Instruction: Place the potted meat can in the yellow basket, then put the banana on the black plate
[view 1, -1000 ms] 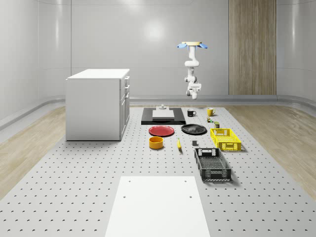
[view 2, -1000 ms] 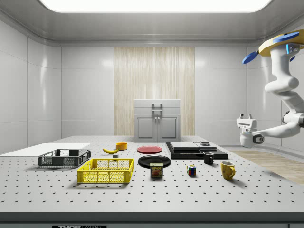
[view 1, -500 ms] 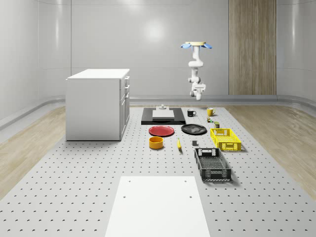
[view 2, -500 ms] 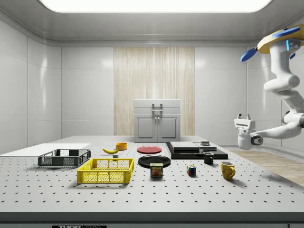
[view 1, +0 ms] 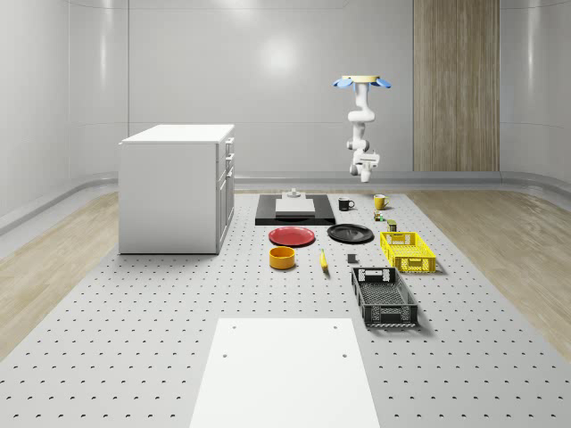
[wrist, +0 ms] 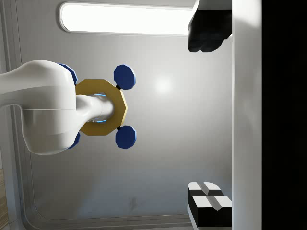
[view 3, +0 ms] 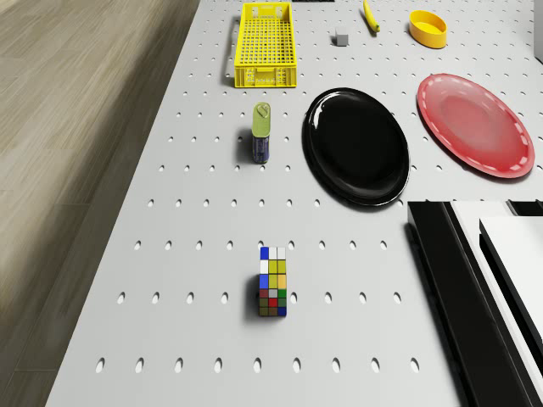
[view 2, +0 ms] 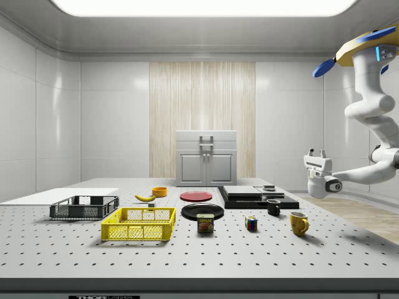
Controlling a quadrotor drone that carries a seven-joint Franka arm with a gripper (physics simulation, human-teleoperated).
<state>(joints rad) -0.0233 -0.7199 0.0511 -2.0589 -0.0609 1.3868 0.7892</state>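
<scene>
2 baskets sit unfilled: yellow basket [view 2: 138, 224], with the potted meat can [view 2: 205, 223] just beside its right end in the side view, and a black basket [view 2: 84, 207]. Banana [view 2: 145, 197] lies flat, lengthwise left-right there. Drone [view 2: 368, 52] hovers above the table's far end; gripper [view 2: 316, 154] points upward, fingers spread

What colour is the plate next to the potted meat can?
Black plate, glossy; clearest in the drone view, beside the potted meat can.

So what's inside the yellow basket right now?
Nothing shows inside the yellow basket; its mesh floor looks bare. The potted meat can stands on the table just outside it, beside the black plate.
</scene>
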